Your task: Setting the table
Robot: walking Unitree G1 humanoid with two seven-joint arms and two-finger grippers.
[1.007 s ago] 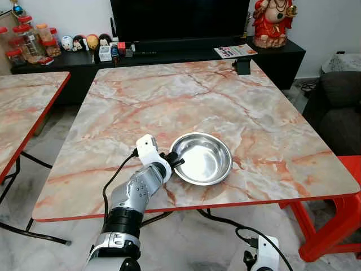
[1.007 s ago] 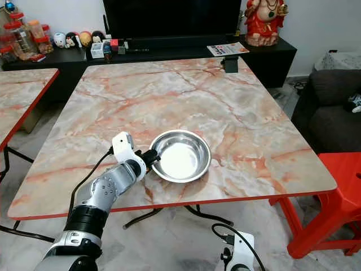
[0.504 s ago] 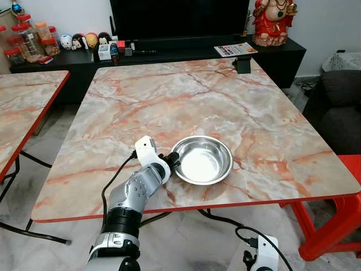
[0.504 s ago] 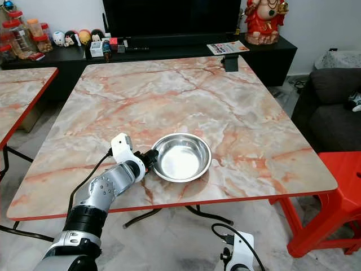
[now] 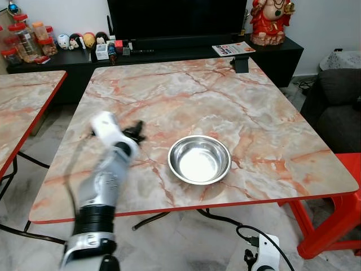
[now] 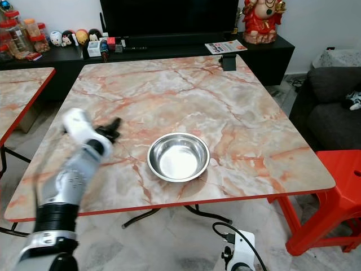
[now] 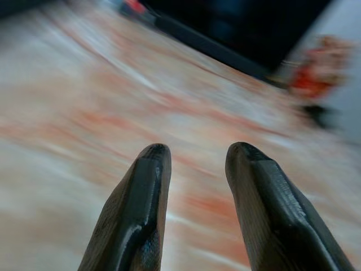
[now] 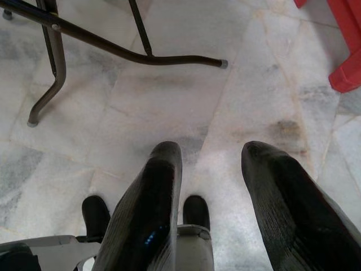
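Observation:
A shiny steel bowl (image 5: 199, 160) sits upright on the marble table (image 5: 186, 101), near its front edge. My left gripper (image 5: 134, 131) is raised over the table, well to the left of the bowl and apart from it, blurred by motion. In the left wrist view the left gripper (image 7: 194, 151) is open, with only blurred marble between its fingers. My right arm (image 5: 262, 259) hangs idle below the table's front edge; its gripper (image 8: 206, 149) is open over the floor.
A second marble table (image 5: 22, 101) stands at the left. Behind are a black TV console with jars (image 5: 28, 39), a red statue (image 5: 271, 20) and a booklet (image 5: 233, 49). A small black object (image 5: 241, 64) sits at the table's far right. A red stool (image 5: 344, 209) and a grey sofa (image 5: 338, 96) are at the right.
My left gripper was at the bowl's left rim; it has come off the rim and swung up and to the left. The bowl stays on the table.

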